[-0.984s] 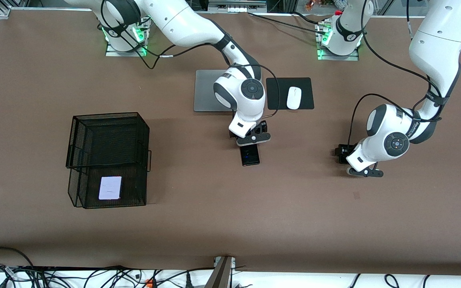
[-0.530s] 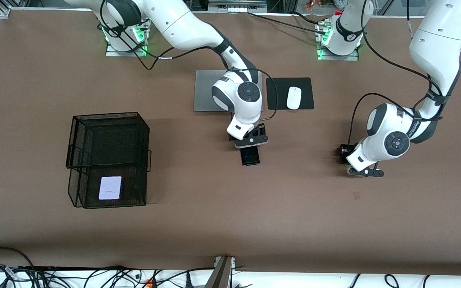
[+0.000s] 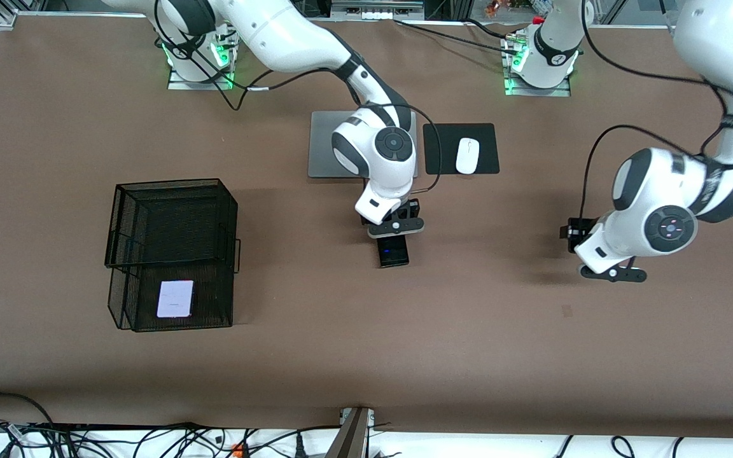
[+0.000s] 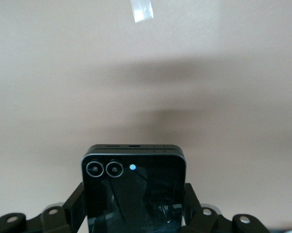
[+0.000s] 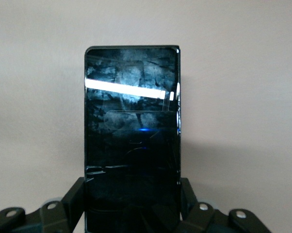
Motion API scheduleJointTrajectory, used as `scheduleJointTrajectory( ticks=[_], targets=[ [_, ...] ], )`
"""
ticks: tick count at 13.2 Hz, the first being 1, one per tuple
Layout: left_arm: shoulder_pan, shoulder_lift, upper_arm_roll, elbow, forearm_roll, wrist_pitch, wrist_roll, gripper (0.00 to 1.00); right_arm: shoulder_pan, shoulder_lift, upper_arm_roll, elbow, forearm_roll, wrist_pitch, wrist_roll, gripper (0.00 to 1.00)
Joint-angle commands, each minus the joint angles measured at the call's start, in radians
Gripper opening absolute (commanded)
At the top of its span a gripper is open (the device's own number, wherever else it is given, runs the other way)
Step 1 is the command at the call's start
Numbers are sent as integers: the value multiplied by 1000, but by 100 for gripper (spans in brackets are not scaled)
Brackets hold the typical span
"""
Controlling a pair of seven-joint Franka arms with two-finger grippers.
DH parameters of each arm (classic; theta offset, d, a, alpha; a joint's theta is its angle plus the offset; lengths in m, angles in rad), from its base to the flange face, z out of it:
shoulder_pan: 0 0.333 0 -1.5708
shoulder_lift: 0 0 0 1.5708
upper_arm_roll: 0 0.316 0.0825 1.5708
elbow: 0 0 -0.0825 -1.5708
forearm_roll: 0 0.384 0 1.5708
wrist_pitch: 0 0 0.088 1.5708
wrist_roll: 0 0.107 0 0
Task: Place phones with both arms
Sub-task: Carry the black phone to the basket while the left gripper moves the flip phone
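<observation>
Now both hands loaded. Right hand (image 3: 396, 236) pinches long slim black phone (image 3: 393, 252) over counter (image 3: 481, 343) centre; left hand (image 4: 135, 218) pinches small square black phone (image 4: 134, 187) over counter's left-arm end. White-lavender label on mesh basket (image 3: 172, 256). Next, likely: carry toward basket at 9 o'clock of right hand, one arm at a time.

long blk phone (image 3: 393, 252) held, sq blk phone (image 4: 133, 194) held, white label on basket (image 3: 226, 210)

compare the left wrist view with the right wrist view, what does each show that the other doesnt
Only the left wrist view: the small square black phone with twin camera rings, held in the left pincer. Only the right wrist view: the long slim black phone, held in the right pincer. Both: bare brown table beneath, each pincer shut on its phone.
</observation>
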Motion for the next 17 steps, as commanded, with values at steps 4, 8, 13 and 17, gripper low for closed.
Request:
scheduleJointTrajectory(
  ticks=[4,8,13,17],
  targets=[
    [-112,41,-106,174,-119,-103,-51,2,-142,-341,-41,-110,34,-375,-91,0],
    [-325,168,-105,269,-160,8,-366,3,-153,-629,-226,-472,34,-365,-322,0],
    [-468,304,-97,254,-146,350,-585,4,-153,-800,-388,-854,34,-131,-566,0],
    [-520,439,-94,252,-143,515,-588,3,-158,-768,-405,-986,37,64,-642,0]
  ],
)
